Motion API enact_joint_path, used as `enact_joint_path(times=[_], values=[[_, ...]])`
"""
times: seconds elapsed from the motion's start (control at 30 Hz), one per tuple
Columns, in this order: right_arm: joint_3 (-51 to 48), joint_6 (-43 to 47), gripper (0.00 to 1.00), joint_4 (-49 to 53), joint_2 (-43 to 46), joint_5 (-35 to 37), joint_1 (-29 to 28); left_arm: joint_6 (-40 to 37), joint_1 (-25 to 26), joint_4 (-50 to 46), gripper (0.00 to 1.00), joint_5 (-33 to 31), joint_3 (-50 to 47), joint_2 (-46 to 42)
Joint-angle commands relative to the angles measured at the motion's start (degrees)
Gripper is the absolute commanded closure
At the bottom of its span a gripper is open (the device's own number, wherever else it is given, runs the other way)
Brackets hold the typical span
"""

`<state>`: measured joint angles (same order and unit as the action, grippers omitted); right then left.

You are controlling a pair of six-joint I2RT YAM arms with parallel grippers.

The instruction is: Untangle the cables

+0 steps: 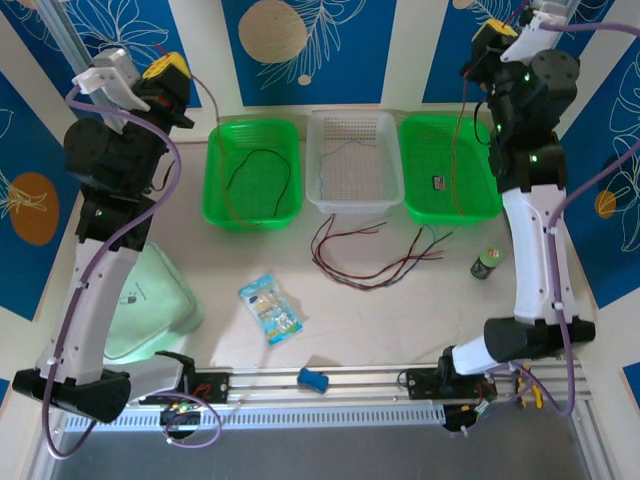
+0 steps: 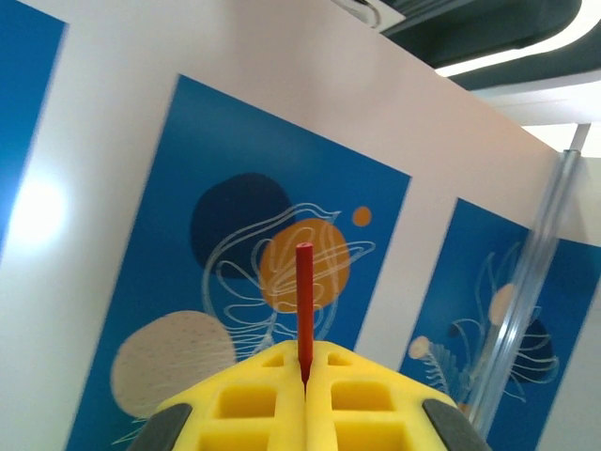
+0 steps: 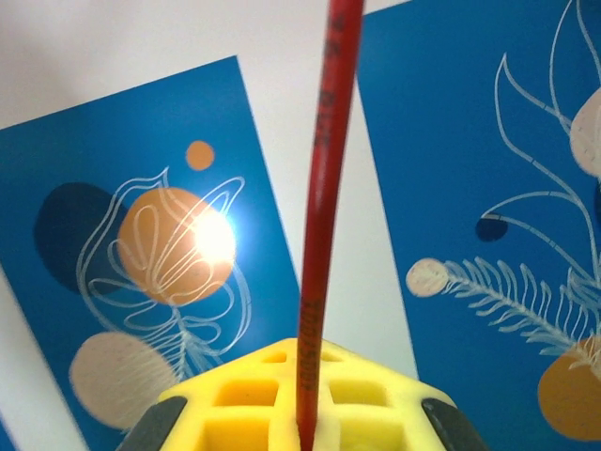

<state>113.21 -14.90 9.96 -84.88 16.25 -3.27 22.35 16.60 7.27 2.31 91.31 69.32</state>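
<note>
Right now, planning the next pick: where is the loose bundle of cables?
In the top view, the loose bundle of cables lies on the table just in front of the white basket, with the small green can to its right.

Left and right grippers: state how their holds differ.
Left gripper clamps the left red wire near its end, a short stub poking out; right gripper clamps the right red wire farther along, a long stretch passing beyond. The first hangs into the left green basket, the second into the right green basket. Both are shut.
</note>
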Motion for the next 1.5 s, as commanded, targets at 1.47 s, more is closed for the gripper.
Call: enact_joint_path(times=[1.47], values=[[-13.4, -26.0, 1.0, 23.4, -26.6, -1.7, 13.8, -11.0, 19.5, 1.8, 1.0, 1.3, 9.9, 6.7]])
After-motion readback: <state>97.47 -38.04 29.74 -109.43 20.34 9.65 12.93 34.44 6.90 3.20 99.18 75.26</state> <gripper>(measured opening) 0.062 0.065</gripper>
